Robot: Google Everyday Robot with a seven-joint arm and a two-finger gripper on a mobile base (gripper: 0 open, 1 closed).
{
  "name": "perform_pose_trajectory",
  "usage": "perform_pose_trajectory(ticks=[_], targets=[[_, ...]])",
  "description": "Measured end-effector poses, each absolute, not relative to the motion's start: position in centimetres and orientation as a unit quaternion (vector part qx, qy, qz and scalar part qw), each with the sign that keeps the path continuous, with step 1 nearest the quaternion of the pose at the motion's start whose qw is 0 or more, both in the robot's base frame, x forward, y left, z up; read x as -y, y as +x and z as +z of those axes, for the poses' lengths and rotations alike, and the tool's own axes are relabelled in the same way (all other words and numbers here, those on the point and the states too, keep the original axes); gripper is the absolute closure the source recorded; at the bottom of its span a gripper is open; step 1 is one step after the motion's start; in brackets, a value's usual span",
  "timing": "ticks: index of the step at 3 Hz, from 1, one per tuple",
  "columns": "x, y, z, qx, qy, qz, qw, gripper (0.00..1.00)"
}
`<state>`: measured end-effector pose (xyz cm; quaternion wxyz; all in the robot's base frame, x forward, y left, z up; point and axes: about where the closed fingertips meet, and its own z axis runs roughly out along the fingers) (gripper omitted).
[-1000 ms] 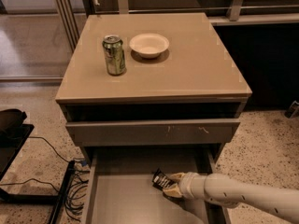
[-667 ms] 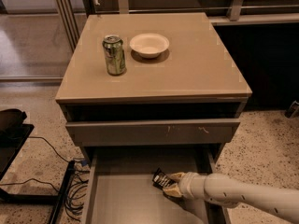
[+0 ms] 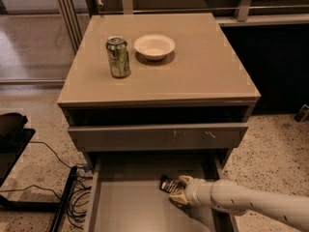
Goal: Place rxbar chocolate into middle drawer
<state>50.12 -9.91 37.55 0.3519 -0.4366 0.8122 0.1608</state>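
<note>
The gripper is reaching low into the open middle drawer, its 2 fingers apparently spread around 1 end of the chocolate bar just above the smooth grey floor. The bar is looking light, flat and slick-wrapped, probably slightly bendy, so clamping across its narrow width is looking safest.

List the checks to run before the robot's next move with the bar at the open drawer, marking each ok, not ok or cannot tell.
1. The middle drawer is pulled open: ok.
2. The gripper is above the drawer's floor, right of centre: ok.
3. The gripper is open around the rxbar chocolate: ok.
4. Bar resting on drawer floor: cannot tell.
5. The green can and bowl stand on the cabinet top, away from the arm: ok.
</note>
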Motion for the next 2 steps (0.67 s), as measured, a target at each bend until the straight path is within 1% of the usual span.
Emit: perform_pose_trajectory(ticks=[1,2], targets=[[9.91,50.12,37.55,-0.812,-0.437,0.161,0.352,0.0],[9.9,50.12,37.54,-0.812,-0.437,0.161,0.352,0.0]])
